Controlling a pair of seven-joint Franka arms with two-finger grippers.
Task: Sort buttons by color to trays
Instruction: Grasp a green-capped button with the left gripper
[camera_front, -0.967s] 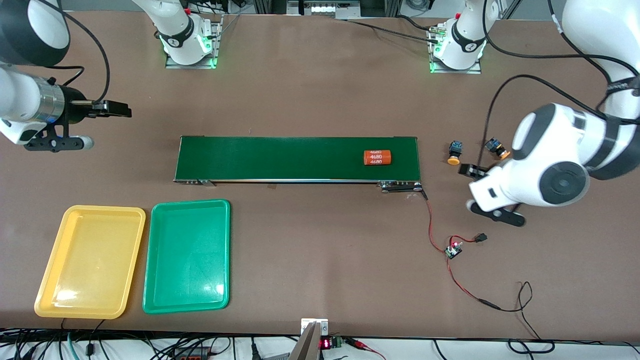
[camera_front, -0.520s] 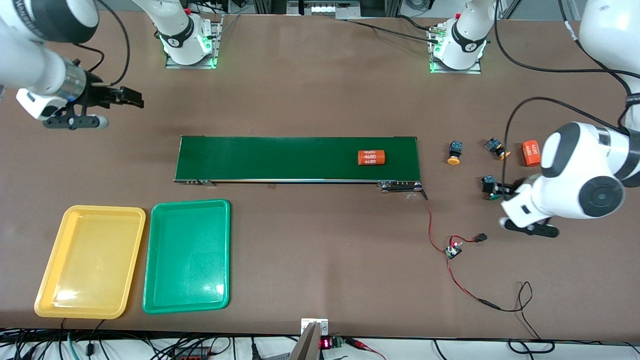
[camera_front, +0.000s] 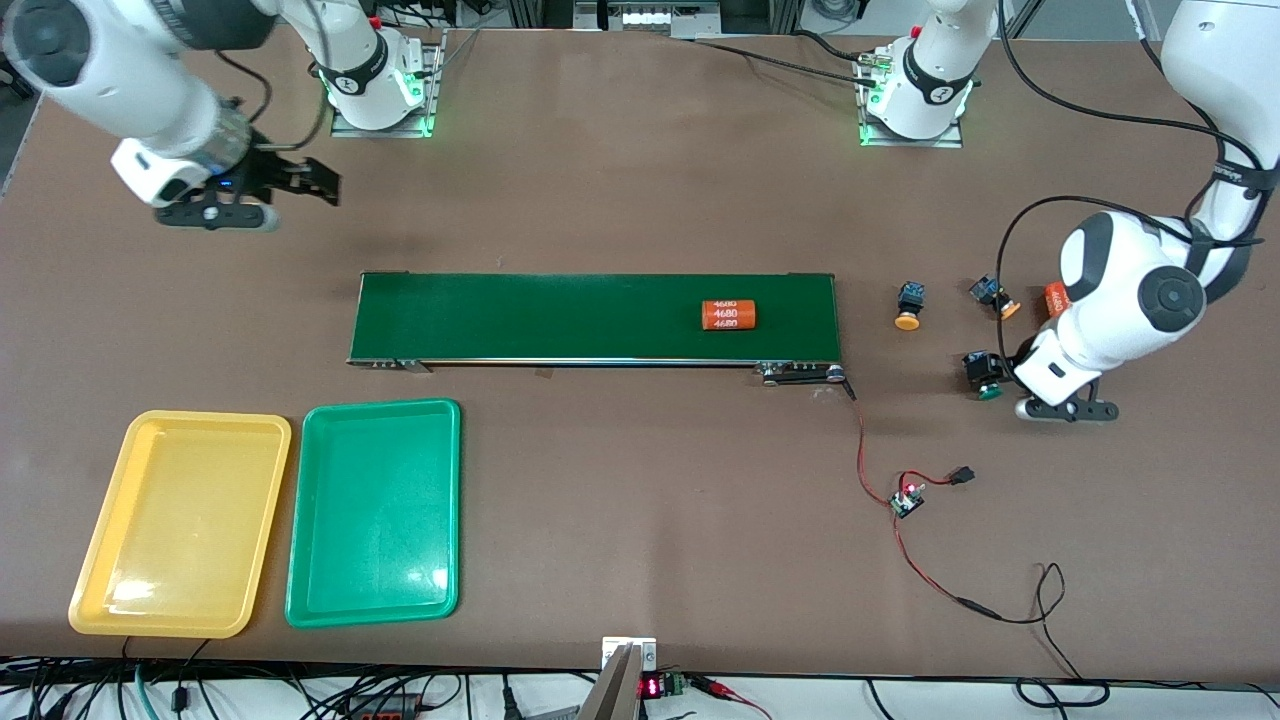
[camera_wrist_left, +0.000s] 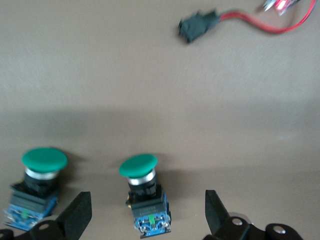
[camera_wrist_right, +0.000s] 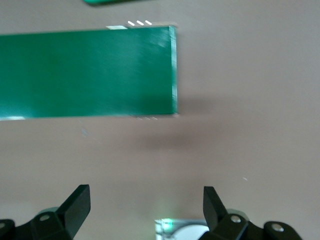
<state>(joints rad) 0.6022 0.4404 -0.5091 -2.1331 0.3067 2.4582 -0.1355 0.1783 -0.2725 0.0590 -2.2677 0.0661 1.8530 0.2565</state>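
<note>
Front high, facing bases; wrists close, downward.

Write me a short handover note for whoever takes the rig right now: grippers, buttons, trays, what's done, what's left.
Left gripper: open, low over the table, straddling a green button; second green button beside it.
Right gripper: open, empty, in the air toward the right arm's end of the conveyor belt.
Two orange-capped buttons lie off the belt's other end.
Yellow tray and green tray hold nothing.
Done: nothing sorted. Left: all four buttons.
</note>
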